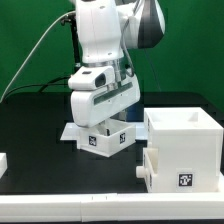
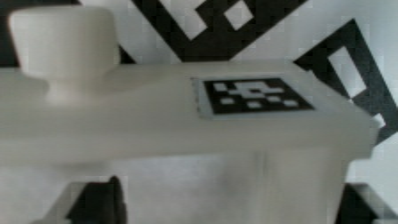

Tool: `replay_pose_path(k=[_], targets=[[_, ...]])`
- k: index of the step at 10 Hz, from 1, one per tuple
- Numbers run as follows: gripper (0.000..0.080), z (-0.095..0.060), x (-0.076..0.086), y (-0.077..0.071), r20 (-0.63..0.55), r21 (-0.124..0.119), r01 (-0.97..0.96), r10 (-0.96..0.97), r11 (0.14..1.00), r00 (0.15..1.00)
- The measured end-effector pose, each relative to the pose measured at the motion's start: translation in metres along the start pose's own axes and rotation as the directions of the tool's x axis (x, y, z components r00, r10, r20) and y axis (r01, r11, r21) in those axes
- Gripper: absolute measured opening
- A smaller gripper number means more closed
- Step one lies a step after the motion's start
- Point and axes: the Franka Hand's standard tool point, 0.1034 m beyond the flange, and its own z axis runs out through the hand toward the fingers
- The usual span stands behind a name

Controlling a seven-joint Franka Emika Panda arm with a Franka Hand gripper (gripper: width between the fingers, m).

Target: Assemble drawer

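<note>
Gripper point(image 1: 103, 128) fingertips are hidden behind the arm's white housing in the exterior view; jaw state cannot be told there. The tray point(image 1: 104, 136) beneath is largely covered by it. The casing point(image 1: 184, 148) is cut off at the exterior view's right edge. In the wrist view the tray point(image 2: 178, 125) is blurred and cropped; fingers point(image 2: 93, 205) are seen only as dark blurs.

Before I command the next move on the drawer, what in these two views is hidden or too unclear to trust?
- Exterior view: the gripper fingertips, hidden behind the arm's own body, so contact with the tray is unclear.
- Wrist view: the tray fills the frame and is blurred; the fingers are cut off by the edge.
- Exterior view: a white part at the exterior view's left is cut off.
- Casing: interior unseen.
</note>
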Motion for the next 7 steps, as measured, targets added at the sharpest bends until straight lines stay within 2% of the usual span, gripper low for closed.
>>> replay_pose_path(k=[1,3,5,6,7], targets=[[0.0445,0.0,0.0,0.0,0.0,0.0,0.0,0.0,1.0,1.0],[0.0066,0.0,0.0,0.0,0.0,0.0,0.0,0.0,1.0,1.0],[0.0038,-0.001,0.0,0.002,-0.002,-0.006,0.0,0.0,1.0,1.0],[0.0037,-0.005,-0.002,0.007,0.002,0.003,0.049,-0.049,0.999,0.999],[0.0037,-0.013,-0.004,0.021,0.004,0.019,0.091,-0.091,0.996,0.996]])
